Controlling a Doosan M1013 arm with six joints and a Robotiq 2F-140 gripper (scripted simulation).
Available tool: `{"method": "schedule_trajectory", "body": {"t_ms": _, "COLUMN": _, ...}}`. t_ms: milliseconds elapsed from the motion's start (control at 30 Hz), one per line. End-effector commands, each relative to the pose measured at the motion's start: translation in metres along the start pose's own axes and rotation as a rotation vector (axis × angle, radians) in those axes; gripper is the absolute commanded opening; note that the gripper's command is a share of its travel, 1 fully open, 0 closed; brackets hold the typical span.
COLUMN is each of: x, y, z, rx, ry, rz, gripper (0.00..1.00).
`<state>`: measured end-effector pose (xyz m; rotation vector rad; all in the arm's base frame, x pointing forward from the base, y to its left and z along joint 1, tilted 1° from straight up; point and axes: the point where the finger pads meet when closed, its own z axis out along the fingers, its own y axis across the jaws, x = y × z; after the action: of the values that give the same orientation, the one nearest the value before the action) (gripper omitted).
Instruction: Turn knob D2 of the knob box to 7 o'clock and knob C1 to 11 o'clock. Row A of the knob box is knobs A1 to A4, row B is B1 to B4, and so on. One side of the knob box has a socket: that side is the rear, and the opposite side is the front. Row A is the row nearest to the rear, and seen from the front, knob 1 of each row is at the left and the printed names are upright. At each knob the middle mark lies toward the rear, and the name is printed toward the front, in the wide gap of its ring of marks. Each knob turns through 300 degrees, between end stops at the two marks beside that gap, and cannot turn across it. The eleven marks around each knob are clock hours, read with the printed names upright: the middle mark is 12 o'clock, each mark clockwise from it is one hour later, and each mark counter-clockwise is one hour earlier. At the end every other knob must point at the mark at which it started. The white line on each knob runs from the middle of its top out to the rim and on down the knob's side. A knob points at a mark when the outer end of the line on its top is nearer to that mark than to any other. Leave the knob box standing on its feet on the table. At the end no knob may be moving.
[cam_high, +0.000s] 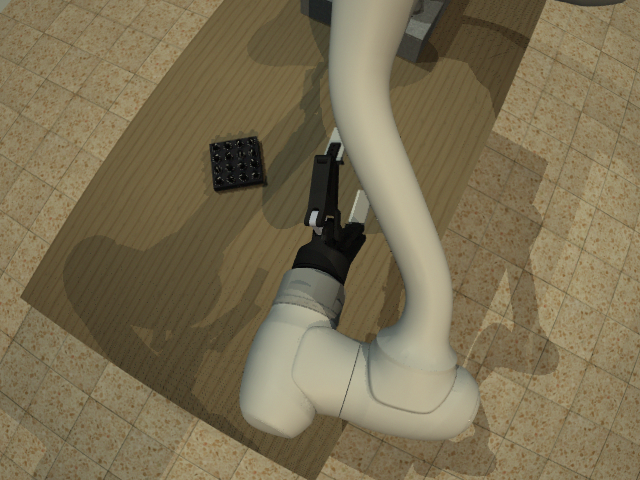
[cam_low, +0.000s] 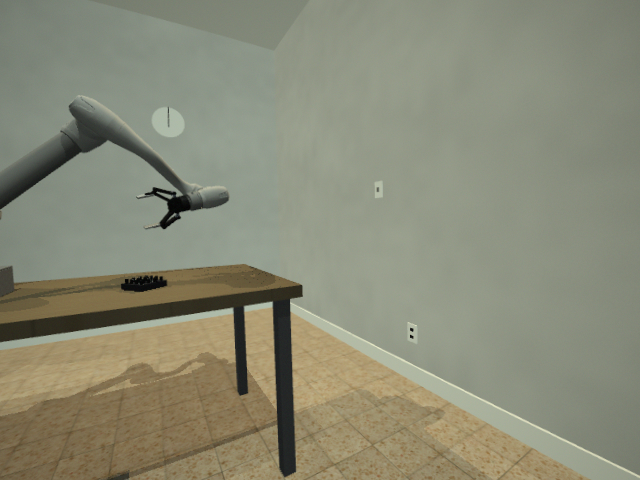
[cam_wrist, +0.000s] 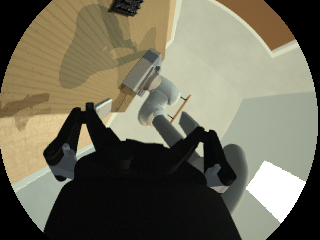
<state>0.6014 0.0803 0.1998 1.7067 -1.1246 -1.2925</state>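
Note:
The knob box (cam_high: 237, 163) (cam_low: 144, 283) is a small black square block with several rows of black knobs, standing on the wooden table (cam_high: 155, 248) (cam_low: 206, 289). The knob marks and white lines are too small to read in any view. My gripper (cam_high: 347, 173) (cam_low: 144, 211) is open wide and empty. It hangs high above the table, pointing roughly level, well to the right of the box in the top view. In the wrist view its two fingers frame the picture's lower half and the box lies far off at the top.
The arm's grey base block (cam_high: 413, 31) (cam_low: 5, 280) (cam_wrist: 142, 74) stands at the table's far end. The arm's long pale link (cam_high: 372, 155) crosses over the table's right half. The table edge and floor lie on every side.

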Motion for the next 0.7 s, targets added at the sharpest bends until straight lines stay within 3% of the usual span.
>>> {"method": "schedule_trajectory", "body": {"t_ms": 0, "x": 0.001, "y": 0.0, "z": 0.001, "rx": 0.005, "ry": 0.001, "rz": 0.0, "gripper": 1.0}}
{"method": "schedule_trajectory", "body": {"t_ms": 100, "x": 0.012, "y": -0.007, "z": 0.009, "rx": 0.058, "ry": 0.009, "rz": -0.003, "gripper": 1.0}}
{"method": "schedule_trajectory", "body": {"t_ms": 233, "x": 0.05, "y": -0.029, "z": 0.034, "rx": 0.232, "ry": 0.042, "rz": -0.007, "gripper": 1.0}}
{"method": "schedule_trajectory", "body": {"t_ms": 433, "x": 0.093, "y": -0.053, "z": 0.055, "rx": 0.429, "ry": 0.091, "rz": -0.005, "gripper": 1.0}}
{"method": "schedule_trajectory", "body": {"t_ms": 500, "x": 0.093, "y": -0.053, "z": 0.055, "rx": 0.429, "ry": 0.091, "rz": -0.005, "gripper": 1.0}}
{"method": "schedule_trajectory", "body": {"t_ms": 533, "x": 0.11, "y": -0.062, "z": 0.062, "rx": 0.511, "ry": 0.115, "rz": -0.002, "gripper": 1.0}}
{"method": "schedule_trajectory", "body": {"t_ms": 667, "x": 0.137, "y": -0.073, "z": 0.071, "rx": 0.634, "ry": 0.155, "rz": 0.005, "gripper": 1.0}}
